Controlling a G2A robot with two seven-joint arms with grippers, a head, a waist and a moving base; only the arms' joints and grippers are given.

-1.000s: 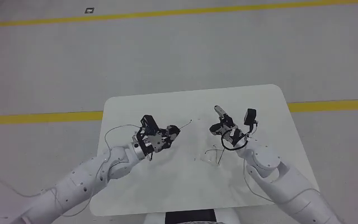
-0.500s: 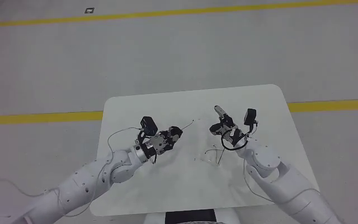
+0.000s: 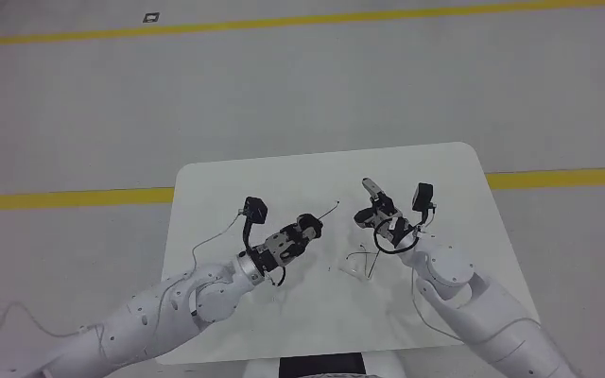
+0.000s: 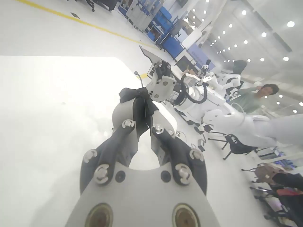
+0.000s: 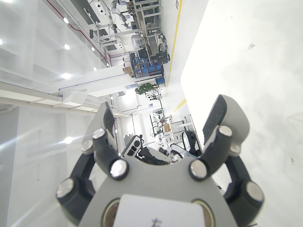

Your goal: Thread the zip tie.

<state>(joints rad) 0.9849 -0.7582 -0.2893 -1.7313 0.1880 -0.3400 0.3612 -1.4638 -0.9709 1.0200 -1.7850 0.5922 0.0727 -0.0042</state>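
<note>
White bench [image 3: 454, 180], pale floor with yellow lines around it. Left end effector [image 3: 310, 225] is clamped on the zip tie [image 3: 329, 209]. A short free length sticks out past the fingertips, above the bench, aimed toward the right arm. Your left wrist view shows a small knob at the free end. It's probably the head, but I can't confirm. Right end effector [image 3: 371, 202] is wide open and empty, near the tie's end and not touching it.

Step in hand, as I read it: get a second grip so tail can meet head. Hold the left clamp firm with no wrist roll. Bring the right in along the tie's line and close only once the strand sits between the pads. It looks thin and springy, so expect a flick if you nudge it sideways.

Containers: none I can confirm. Small clear item [image 3: 356, 266] lies on the bench just beside the right arm. Can't tell if it's a tray or bag, or whether it holds anything.
</note>
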